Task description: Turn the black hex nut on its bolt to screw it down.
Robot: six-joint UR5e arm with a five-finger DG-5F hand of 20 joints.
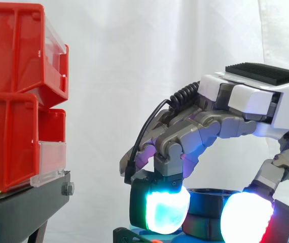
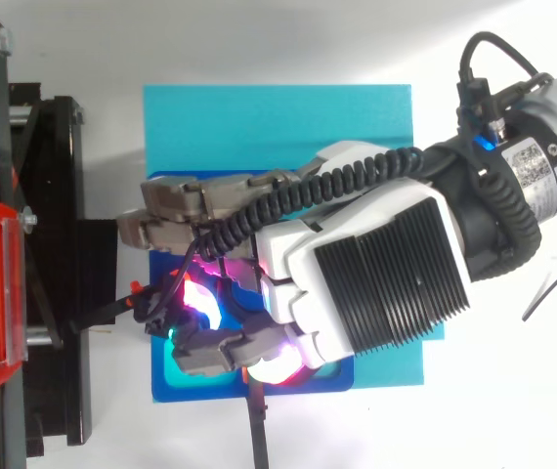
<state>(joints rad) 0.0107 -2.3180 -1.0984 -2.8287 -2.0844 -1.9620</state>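
The black hex nut (image 1: 209,215) sits low in the side view, above a dark blue base (image 2: 189,387) that rests on a cyan mat (image 2: 278,127). My hand (image 1: 236,109) reaches in from the right and arches over the nut with its fingers curled down. A cyan-green glowing pad (image 1: 160,211) presses the nut's left side and a white-red pad (image 1: 246,218) its right side. In the top view my hand (image 2: 357,274) covers the nut, with magenta glow between the curled fingers. The bolt is hidden under the nut and hand.
Red bins (image 1: 12,101) are stacked on a black stand (image 1: 23,207) at the left, a short gap from the fingers. In the top view the stand (image 2: 54,293) borders the mat's left edge. A white curtain hangs behind.
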